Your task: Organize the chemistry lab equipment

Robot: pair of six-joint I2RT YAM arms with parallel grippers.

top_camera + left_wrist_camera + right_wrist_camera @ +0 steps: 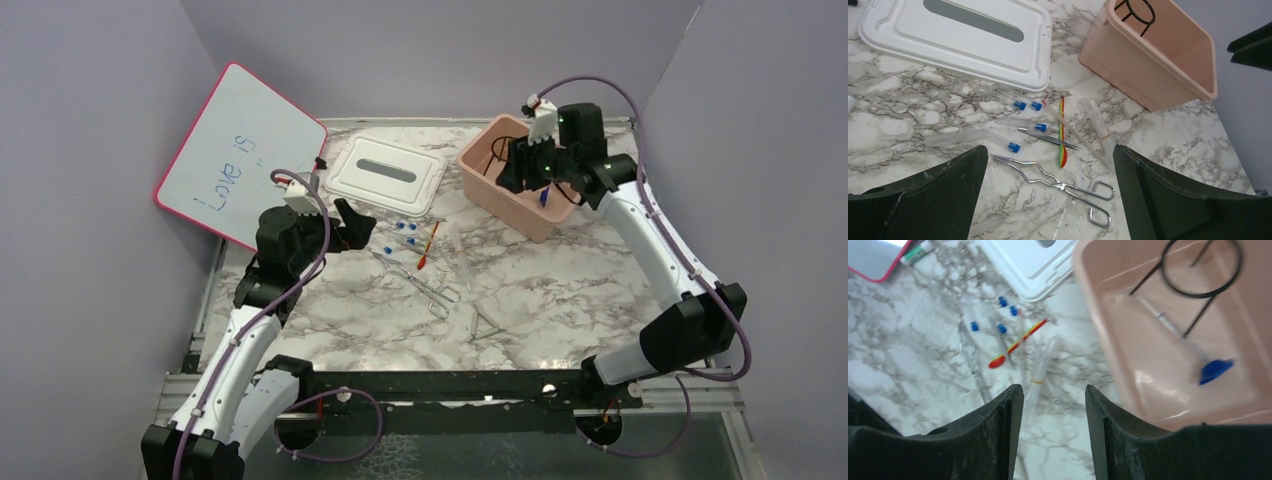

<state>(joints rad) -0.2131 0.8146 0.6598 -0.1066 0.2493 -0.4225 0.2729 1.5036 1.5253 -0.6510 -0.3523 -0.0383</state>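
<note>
Several clear glass tubes with blue caps [1014, 147] lie on the marble table beside a thin orange-red stick [1063, 132], metal tweezers [1050, 140] and metal tongs [1063, 185]. The cluster also shows from above [420, 250]. My left gripper [1050, 155] is open and empty, held above the tongs; from above it sits left of the cluster [350, 228]. The black wire ring stand [1203, 267] and a blue-capped tube [1215, 371] are inside the pink bin [1098, 315]. My right gripper [1054, 390] is open and empty at the bin's left wall [520, 165].
A white lid [385, 172] lies flat behind the cluster, left of the pink bin [480, 180]. A pink-framed whiteboard [240, 155] leans at the back left. More clear tubes [465, 265] lie right of the stick. Purple walls enclose the table.
</note>
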